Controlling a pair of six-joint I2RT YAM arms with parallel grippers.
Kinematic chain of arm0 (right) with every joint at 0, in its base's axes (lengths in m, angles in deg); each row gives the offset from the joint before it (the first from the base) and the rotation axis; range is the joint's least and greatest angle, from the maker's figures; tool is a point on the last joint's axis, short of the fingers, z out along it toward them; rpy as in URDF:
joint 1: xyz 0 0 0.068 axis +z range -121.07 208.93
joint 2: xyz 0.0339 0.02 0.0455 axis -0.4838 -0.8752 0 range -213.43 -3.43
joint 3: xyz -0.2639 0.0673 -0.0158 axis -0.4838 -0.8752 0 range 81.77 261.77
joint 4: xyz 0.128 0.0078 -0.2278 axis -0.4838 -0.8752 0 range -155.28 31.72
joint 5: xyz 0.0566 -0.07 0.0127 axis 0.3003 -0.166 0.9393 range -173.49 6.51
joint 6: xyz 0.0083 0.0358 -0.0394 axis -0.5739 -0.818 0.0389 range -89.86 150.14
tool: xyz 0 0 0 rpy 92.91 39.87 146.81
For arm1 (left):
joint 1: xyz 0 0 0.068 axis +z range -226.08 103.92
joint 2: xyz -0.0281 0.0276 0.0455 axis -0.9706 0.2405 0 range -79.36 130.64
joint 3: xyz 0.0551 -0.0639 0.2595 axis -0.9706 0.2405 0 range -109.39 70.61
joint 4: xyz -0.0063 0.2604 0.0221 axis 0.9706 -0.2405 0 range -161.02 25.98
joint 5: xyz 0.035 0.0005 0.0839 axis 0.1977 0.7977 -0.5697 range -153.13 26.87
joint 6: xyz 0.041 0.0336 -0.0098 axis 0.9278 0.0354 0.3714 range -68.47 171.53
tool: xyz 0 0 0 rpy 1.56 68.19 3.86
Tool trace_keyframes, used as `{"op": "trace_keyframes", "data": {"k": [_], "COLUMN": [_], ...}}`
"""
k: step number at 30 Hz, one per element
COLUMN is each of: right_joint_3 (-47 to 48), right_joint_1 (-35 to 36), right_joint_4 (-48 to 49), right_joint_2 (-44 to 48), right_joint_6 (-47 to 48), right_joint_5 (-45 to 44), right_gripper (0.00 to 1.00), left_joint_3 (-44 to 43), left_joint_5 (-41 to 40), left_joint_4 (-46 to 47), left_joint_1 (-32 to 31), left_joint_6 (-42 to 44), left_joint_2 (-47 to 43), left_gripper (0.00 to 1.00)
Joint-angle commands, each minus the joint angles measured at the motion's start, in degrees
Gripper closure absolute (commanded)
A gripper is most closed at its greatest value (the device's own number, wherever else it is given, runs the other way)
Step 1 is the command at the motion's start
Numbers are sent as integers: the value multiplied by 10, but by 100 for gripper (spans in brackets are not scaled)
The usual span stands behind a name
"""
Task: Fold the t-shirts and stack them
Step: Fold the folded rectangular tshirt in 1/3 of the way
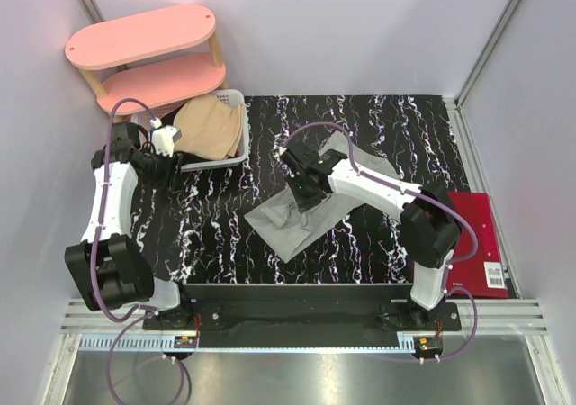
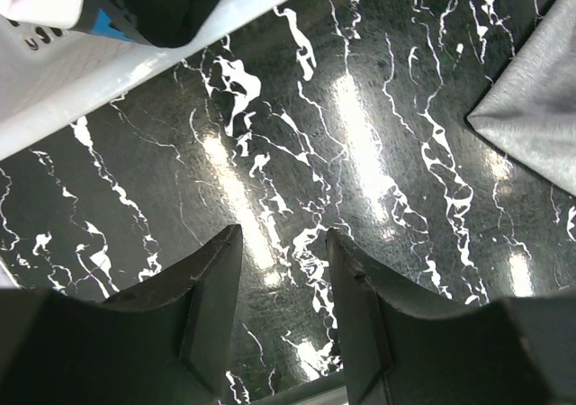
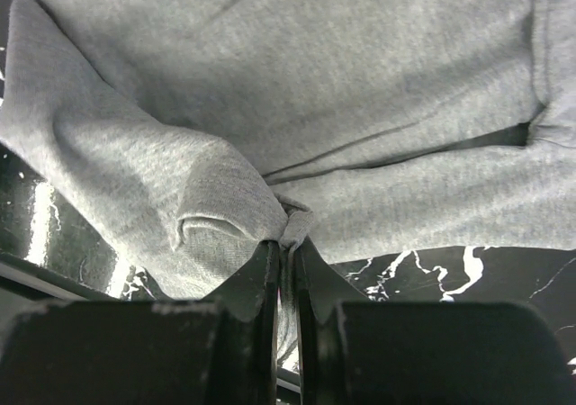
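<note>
Nearest me, on the black marbled table (image 1: 216, 234), the grey shirt (image 1: 286, 232) lay crumpled and half folded, a little right of the middle. The right gripper (image 3: 286, 243) was down on it, jaws nearly together and clamped on a small pinch of its fabric, with the cloth bunched up around the fingertips. A red book (image 1: 477, 243) sat on the table's right edge. Further back on the left, the left gripper (image 2: 283, 238) hung over bare tabletop just beside the white basket (image 1: 220, 164), its jaws apart with nothing between them. The tan shirt (image 1: 211, 126) was heaped in the basket; something dark and blue seemed to lie in there too, though I couldn't make it out. Behind the basket stood a pink shelf (image 1: 144, 36).
</note>
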Motion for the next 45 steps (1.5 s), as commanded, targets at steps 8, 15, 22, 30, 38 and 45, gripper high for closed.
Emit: {"op": "trace_keyframes", "data": {"k": [8,15,22,30,38,45], "right_joint_3": [-31,-32,-43,-31,-23,-4], "right_joint_1": [-63,-77,-111,-118,-118,-122], "right_joint_4": [19,25,35,27,19,17], "right_joint_2": [-19,-67,-39,17,63,37], "right_joint_6": [3,-2,-8,-9,-11,-6], "right_joint_5": [-4,-12,-16,13,22,-15], "right_gripper": [96,88,96,96,94,94], "left_joint_3": [-28,-16,-13,-23,-29,-33], "left_joint_5": [85,78,70,65,66,55], "left_joint_4": [-80,-98,-103,-102,-98,-99], "left_joint_1": [-11,-22,-29,-53,-63,-74], "left_joint_6": [79,112,111,93,81,76], "left_joint_2": [-11,-38,-37,-24,-7,-6], "left_gripper": [53,53,53,53,54,54]}}
